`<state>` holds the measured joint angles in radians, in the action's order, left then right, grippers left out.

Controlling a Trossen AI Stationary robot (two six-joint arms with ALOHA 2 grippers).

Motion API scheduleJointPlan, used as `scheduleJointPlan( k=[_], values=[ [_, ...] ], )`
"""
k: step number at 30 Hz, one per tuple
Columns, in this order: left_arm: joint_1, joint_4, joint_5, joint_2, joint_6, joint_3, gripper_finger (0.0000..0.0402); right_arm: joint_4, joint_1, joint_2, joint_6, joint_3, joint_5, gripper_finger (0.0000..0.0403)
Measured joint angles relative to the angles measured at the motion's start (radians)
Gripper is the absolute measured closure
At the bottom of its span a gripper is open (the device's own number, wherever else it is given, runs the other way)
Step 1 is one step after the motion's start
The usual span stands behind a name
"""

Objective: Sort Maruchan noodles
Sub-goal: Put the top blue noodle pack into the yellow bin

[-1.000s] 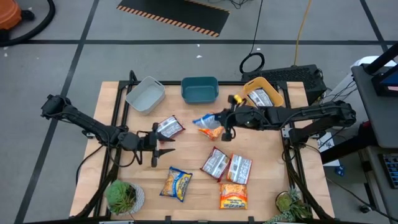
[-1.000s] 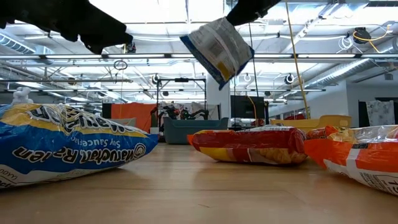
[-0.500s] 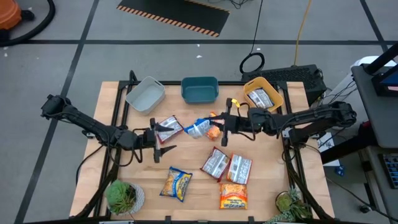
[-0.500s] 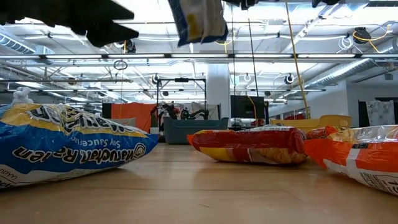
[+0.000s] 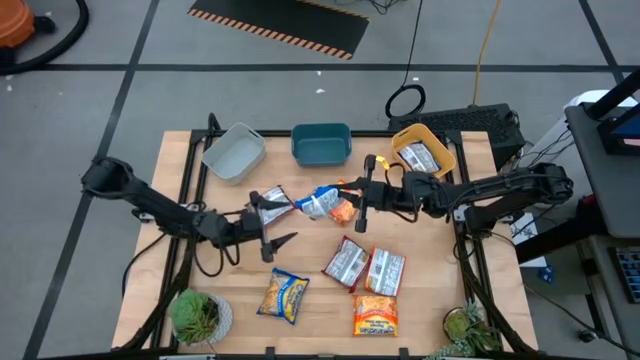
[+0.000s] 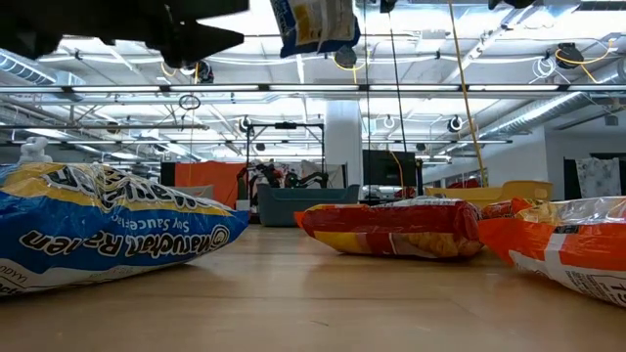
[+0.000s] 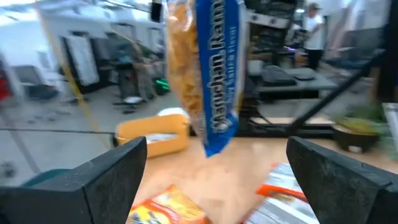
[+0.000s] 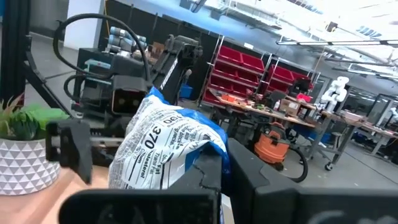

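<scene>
**Blue-and-yellow packet held in the air between the two arms**

The right gripper (image 5: 352, 198) is clamped on a blue-and-yellow noodle packet (image 5: 322, 202), holding it clear of the table (image 5: 430, 290) near the middle; in the low view the same packet (image 6: 315, 23) hangs high above the wood; the left gripper (image 5: 272, 240) waits just beside it with fingers spread wide and empty. From the left wrist view the packet (image 7: 208, 74) hangs between the spread fingers but farther off, its long axis upright, its free end toward the left arm; the left arm is thus the nearer free one, and a handover looks likely, though how far the packet sits from those fingers is hard to judge. Other packets lie on the table: a red-and-white one (image 5: 271, 201) near the left gripper, two more red-and-white (image 5: 347, 263) (image 5: 385, 270), an orange one (image 5: 375, 315) and a yellow one (image 5: 284, 296) toward the front; one packet (image 5: 420, 157) lies in the yellow tub (image 5: 403, 136); the grey tub (image 5: 233, 152) and teal tub (image 5: 321, 144) hold none.
</scene>
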<state>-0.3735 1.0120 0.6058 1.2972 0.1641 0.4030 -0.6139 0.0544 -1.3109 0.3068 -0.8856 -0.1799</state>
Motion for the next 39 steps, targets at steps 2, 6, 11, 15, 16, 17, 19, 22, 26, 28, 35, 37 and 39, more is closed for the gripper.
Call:
scheduleJointPlan(
  k=[2,6,11,15,16,17,19,22,26,28,35,37,39],
  values=[
    [0.005,0.095,0.014,0.054,0.035,0.0,0.0011,-0.006,0.0,0.0,-0.007,0.0,0.0,0.0403],
    [0.019,0.275,0.018,0.159,0.063,0.002,0.0011,-0.031,0.0,0.0,-0.013,0.0,-0.002,0.0403],
    [0.042,0.341,0.032,0.257,0.08,0.074,0.0011,-0.052,0.0,0.0,-0.033,0.0,-0.006,0.0403],
    [0.047,0.336,0.026,0.324,0.144,0.17,0.0011,-0.048,0.0,-0.001,-0.033,0.0,-0.007,0.0403],
    [0.047,0.327,0.028,0.337,0.158,0.193,0.0011,-0.052,0.0,-0.005,-0.033,0.0,-0.007,0.0403],
    [0.046,0.315,0.047,0.35,0.165,0.212,0.0011,-0.061,0.0,-0.012,-0.033,0.0,-0.007,0.0403],
    [0.046,0.28,0.081,0.373,0.166,0.246,0.0011,-0.055,0.0,-0.016,-0.033,0.0,-0.007,0.0403],
    [0.043,0.267,0.1,0.388,0.14,0.261,0.0011,-0.078,0.003,-0.039,-0.032,-0.001,-0.009,0.0403],
    [0.042,0.268,0.102,0.388,0.13,0.261,0.0011,-0.085,0.005,-0.069,-0.028,-0.001,-0.009,0.0403],
    [0.042,0.269,0.114,0.388,0.13,0.261,0.0018,-0.09,0.005,-0.078,-0.026,-0.001,-0.009,0.0403],
    [0.041,0.266,0.13,0.387,0.147,0.261,0.0119,-0.093,0.006,-0.079,-0.026,-0.001,-0.01,0.0403],
    [0.038,0.266,0.132,0.387,0.178,0.261,0.0154,-0.09,0.006,-0.079,-0.027,-0.001,-0.009,0.0403],
    [0.035,0.265,0.141,0.387,0.207,0.261,0.0186,-0.084,0.007,-0.079,-0.028,-0.001,-0.008,0.0403]
  ],
)
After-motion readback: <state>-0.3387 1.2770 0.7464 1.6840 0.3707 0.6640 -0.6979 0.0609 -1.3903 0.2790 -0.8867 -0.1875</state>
